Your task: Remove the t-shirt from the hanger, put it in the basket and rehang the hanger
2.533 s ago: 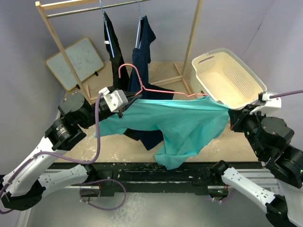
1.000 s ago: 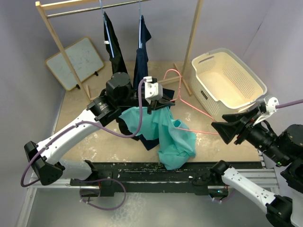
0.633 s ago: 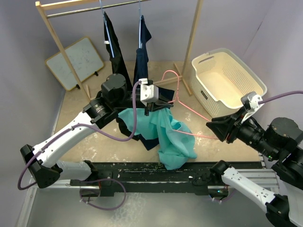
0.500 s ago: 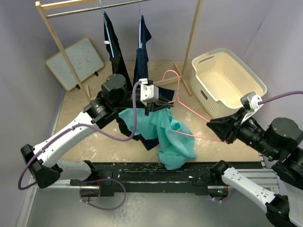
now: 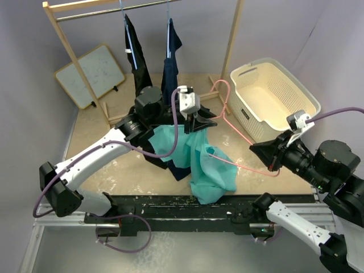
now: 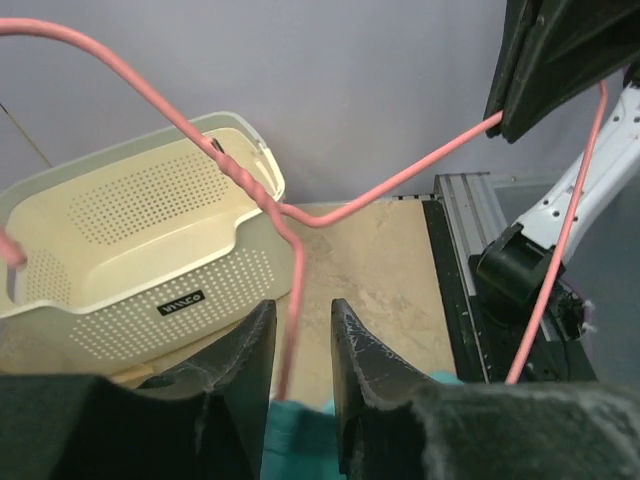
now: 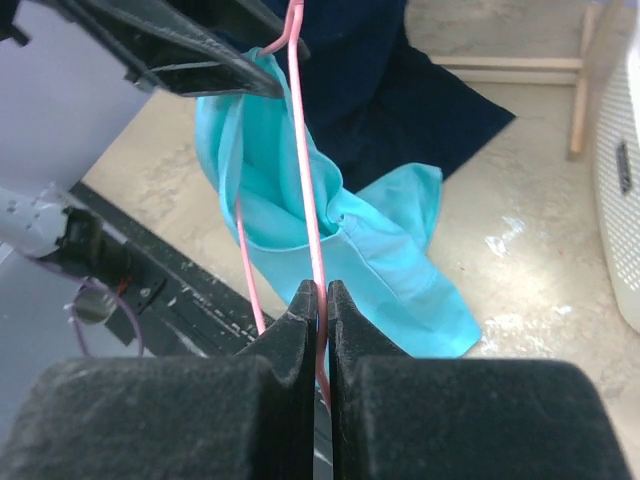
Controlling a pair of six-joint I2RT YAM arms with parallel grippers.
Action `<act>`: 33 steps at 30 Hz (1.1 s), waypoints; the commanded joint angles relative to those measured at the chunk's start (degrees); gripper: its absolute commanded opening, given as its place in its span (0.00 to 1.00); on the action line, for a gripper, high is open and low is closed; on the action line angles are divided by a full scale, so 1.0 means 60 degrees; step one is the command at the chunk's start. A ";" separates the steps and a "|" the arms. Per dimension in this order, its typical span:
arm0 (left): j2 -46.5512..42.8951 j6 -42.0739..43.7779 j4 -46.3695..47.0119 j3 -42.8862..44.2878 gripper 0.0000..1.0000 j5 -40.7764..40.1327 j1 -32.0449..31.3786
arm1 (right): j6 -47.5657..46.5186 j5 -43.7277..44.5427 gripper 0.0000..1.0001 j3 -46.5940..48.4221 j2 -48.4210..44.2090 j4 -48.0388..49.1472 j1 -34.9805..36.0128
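Right hand [image 7: 321, 290] pinches the hanger [image 7: 303, 150], left hand [image 6: 303, 310] is opening at the largely hidden t-shirt [image 6: 300, 440].

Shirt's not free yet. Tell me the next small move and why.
Probably draw the right claw rightward, away from the left claw: it clamps the pink hanger, whose wire runs through the teal t-shirt bunched at the left claw.

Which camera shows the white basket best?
The top camera: the whole basket shows there. The left wrist view sees it large but cut off at the edge. The right wrist view catches only a sliver.
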 commanded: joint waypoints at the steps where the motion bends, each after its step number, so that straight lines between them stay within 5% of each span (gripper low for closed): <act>1: 0.0227 -0.0661 0.1075 0.0569 0.41 -0.0752 -0.0147 | 0.0613 0.2026 0.00 0.0329 0.0209 -0.0133 0.0008; 3: 0.0313 -0.0711 0.1073 0.0586 0.60 -0.1003 -0.0142 | 0.0786 0.2682 0.00 0.0530 0.0187 -0.0338 0.0008; 6: 0.0308 -0.0761 0.1054 0.0580 0.66 -0.1449 -0.0147 | 0.0942 0.3440 0.00 0.0834 0.0159 -0.0680 0.0006; 13: -0.0574 -0.0417 0.0496 -0.0062 0.66 -0.2302 -0.0149 | 0.0869 0.3887 0.00 0.1564 0.0480 -0.1579 0.0008; 33: -0.5570 0.0572 -0.2719 -0.3347 0.63 -0.8017 -0.0141 | 0.0661 0.3737 0.00 0.4765 0.1764 -0.3002 -0.0004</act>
